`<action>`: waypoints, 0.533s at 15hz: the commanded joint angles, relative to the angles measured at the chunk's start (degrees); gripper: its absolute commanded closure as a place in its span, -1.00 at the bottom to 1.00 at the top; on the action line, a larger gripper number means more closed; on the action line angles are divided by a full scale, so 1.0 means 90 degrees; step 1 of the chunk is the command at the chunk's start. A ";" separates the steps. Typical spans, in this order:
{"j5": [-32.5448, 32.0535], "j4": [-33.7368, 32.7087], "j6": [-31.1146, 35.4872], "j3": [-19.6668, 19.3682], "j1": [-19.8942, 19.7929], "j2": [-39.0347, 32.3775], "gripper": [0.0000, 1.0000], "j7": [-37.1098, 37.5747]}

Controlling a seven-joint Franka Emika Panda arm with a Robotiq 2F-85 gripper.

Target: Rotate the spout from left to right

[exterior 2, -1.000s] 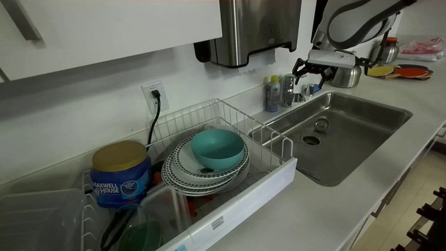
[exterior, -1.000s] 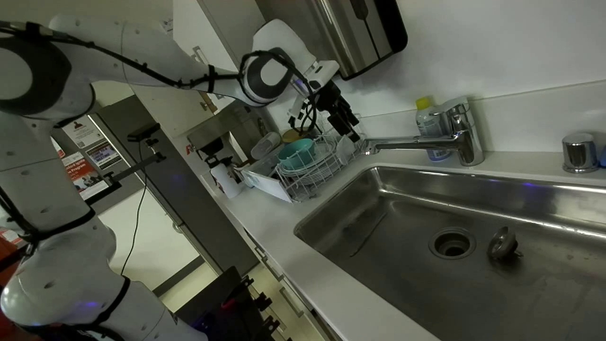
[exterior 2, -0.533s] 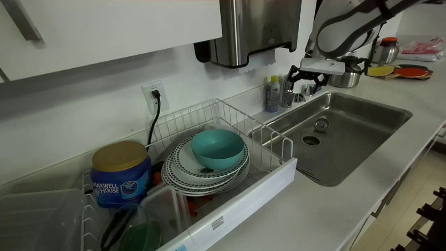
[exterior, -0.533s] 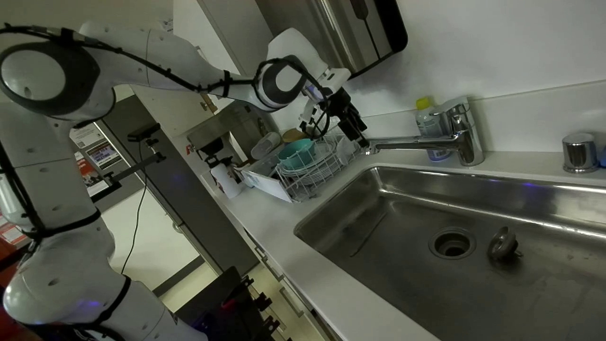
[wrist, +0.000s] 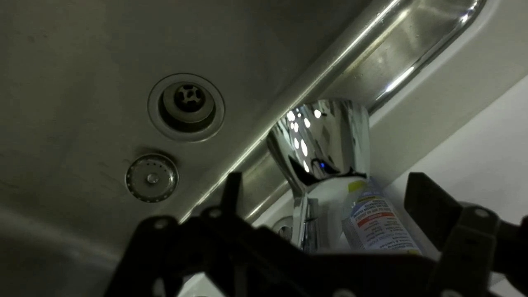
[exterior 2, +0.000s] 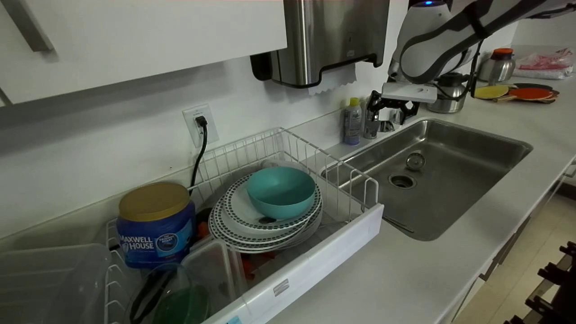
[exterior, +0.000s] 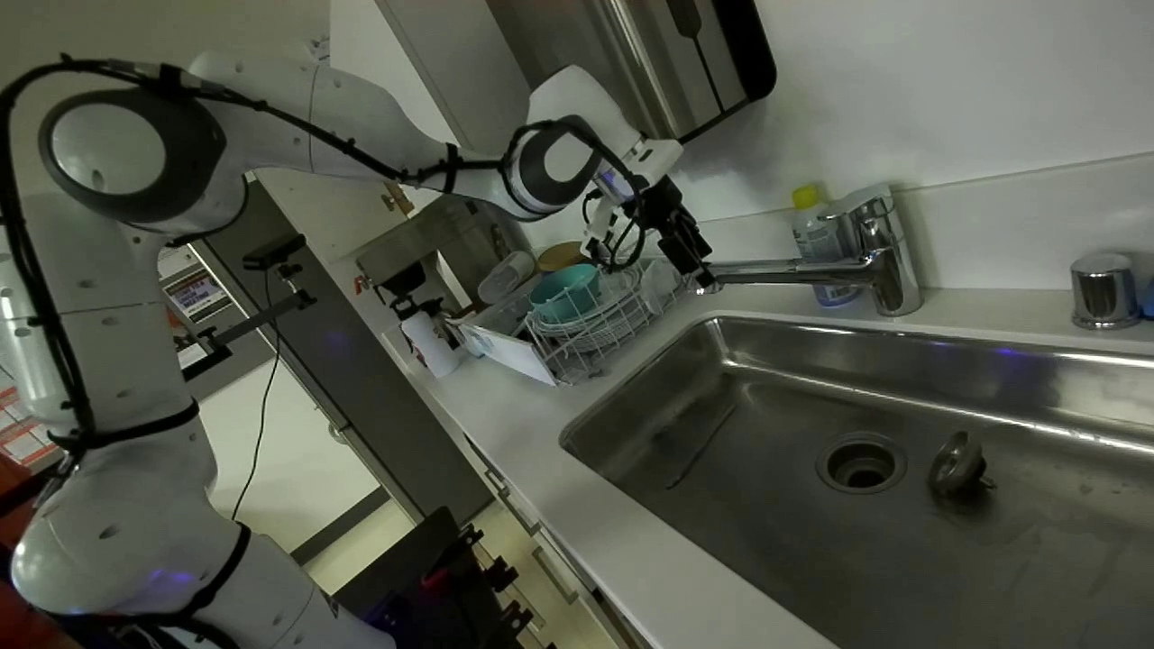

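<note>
The long chrome spout [exterior: 784, 270] runs from its tap base [exterior: 888, 261] toward the dish rack side in an exterior view. The tap base also shows in an exterior view [exterior 2: 371, 127], partly hidden by the gripper. My gripper [exterior: 703, 281] is at the spout's free end, and its fingertips overlap that end in this view. In an exterior view [exterior 2: 386, 118] its two fingers stand wide apart with nothing between them. In the wrist view, the spout's chrome [wrist: 324, 136] shows large and close, between and beyond the open gripper [wrist: 326, 185]. I cannot tell whether a finger touches it.
A spray bottle with a yellow cap [exterior: 816, 225] stands behind the spout by the wall. The dish rack [exterior: 577, 351] with a teal bowl [exterior: 565, 293] is close by. The towel dispenser [exterior: 631, 54] hangs above the arm. The sink [exterior: 721, 406] lies in front.
My gripper has moved down and toward the spout's free end, rightward in one exterior view and leftward in the other. The spout has not moved. The fingers stay open.
</note>
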State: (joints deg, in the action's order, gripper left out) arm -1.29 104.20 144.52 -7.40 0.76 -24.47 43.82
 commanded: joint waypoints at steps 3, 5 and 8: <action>-0.0096 -0.0465 -0.0044 -0.0295 0.0215 -0.0406 -1.00 0.0412; -0.0121 -0.0569 -0.0020 -0.0357 0.0251 -0.0524 -1.00 0.0459; -0.0145 -0.0715 -0.0037 -0.0436 0.0299 -0.0674 -0.47 0.0477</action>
State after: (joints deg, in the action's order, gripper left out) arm -1.61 100.25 144.52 -9.89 2.17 -28.74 45.64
